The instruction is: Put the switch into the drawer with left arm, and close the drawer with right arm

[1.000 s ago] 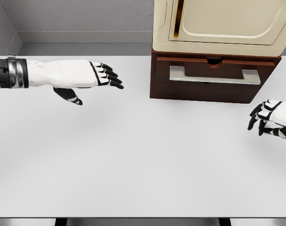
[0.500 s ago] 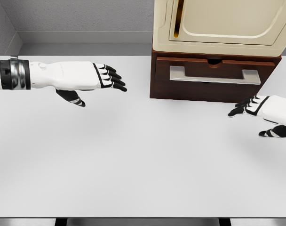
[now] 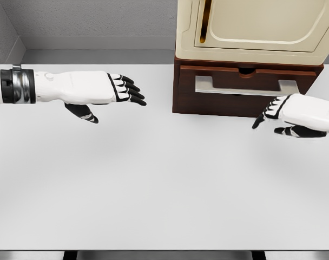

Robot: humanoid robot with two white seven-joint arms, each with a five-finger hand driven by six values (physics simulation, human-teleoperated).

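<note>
The brown drawer (image 3: pixel 245 89) with a pale bar handle (image 3: pixel 245 86) sits under a cream cabinet (image 3: pixel 256 27) at the back right; it stands slightly pulled out, with a dark gap along its top. My right hand (image 3: pixel 275 116) hovers just in front of the drawer's right half, fingers spread and holding nothing. My left hand (image 3: pixel 118 95) hangs over the table's left side, well away from the drawer, fingers extended and holding nothing. No switch shows anywhere in the head view.
The white table (image 3: pixel 153 179) spreads across the view, with its front edge at the bottom. A grey wall (image 3: pixel 89 21) runs behind it.
My right hand has moved up and to the left, from the table's right edge to just in front of the drawer front. The left hand has barely shifted.
</note>
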